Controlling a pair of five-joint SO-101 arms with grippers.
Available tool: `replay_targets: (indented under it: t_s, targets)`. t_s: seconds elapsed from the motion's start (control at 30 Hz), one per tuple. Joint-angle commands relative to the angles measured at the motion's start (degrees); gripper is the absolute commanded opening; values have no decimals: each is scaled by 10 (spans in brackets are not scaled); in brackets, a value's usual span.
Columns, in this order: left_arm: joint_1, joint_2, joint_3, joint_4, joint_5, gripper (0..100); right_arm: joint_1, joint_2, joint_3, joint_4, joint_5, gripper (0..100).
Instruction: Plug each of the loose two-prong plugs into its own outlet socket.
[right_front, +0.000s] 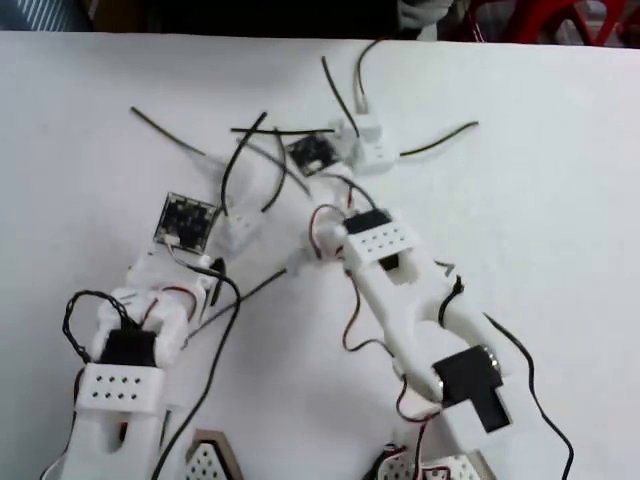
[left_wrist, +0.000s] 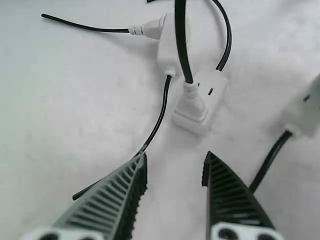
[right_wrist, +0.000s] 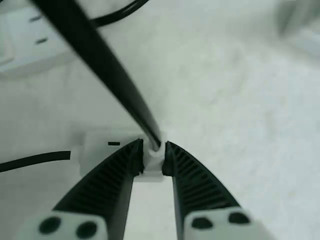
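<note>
My left gripper (left_wrist: 175, 156) is open and holds nothing; it hangs a short way back from a white outlet block (left_wrist: 202, 97). A white plug (left_wrist: 191, 102) with a black cord stands in that block. A second white outlet (left_wrist: 167, 45) with cords lies farther off. My right gripper (right_wrist: 152, 146) is shut on a small white two-prong plug (right_wrist: 152, 165), whose black cord (right_wrist: 100, 65) runs up and away. The plug rests against a white outlet block (right_wrist: 100, 150) with a dark slot on top. In the high view the left gripper (right_front: 187, 222) and the right gripper (right_front: 312, 153) sit among the cords mid-table.
Several black cords (right_front: 250, 150) criss-cross the white table (right_front: 540, 150) around both grippers. White outlet blocks (right_front: 365, 140) lie just beyond the right gripper, and another outlet (right_wrist: 25, 40) lies close to it. A white piece on a black cord (left_wrist: 305, 110) lies beside the left gripper.
</note>
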Motion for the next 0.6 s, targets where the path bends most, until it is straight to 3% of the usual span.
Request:
replay_targets:
  t_s: [0.0,0.13,0.3,0.37,0.57]
  targets:
    - [-4,-13,-4,-14,1,188,43,-7,-48,-50,-3,18]
    - [-4,-13,-4,-14,1,188,75,-7,-85,-51,-2,29]
    - [-4,-13,-4,-14,1,188,77,-15,-117,44,-6,224]
    - [-4,-13,-4,-14,1,188,74,-25,-127,93,-6,255]
    - [-4,-13,-4,-14,1,188,74,-104,-128,160,-6,113]
